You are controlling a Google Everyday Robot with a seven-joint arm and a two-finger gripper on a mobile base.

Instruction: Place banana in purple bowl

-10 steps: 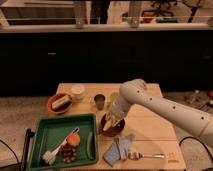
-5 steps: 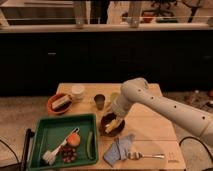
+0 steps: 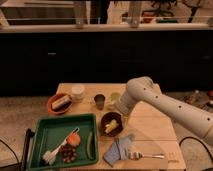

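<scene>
The purple bowl (image 3: 103,128) stands on the wooden table (image 3: 155,130), just right of the green tray. The yellow banana (image 3: 114,125) lies inside the bowl. My gripper (image 3: 122,116) hangs at the end of the white arm (image 3: 150,97), which reaches in from the right. It is just above the bowl's far right rim and close to the banana.
A green tray (image 3: 50,135) at the front left holds a brush (image 3: 52,155), an orange item (image 3: 74,139) and a green vegetable (image 3: 90,144). An orange bowl (image 3: 59,103), a white cup (image 3: 77,92) and a dark cup (image 3: 100,101) stand behind. A blue cloth (image 3: 118,149) and a fork (image 3: 149,156) lie in front.
My gripper has drawn up and slightly right from over the bowl's middle. The banana now lies in the bowl, apart from the gripper.
</scene>
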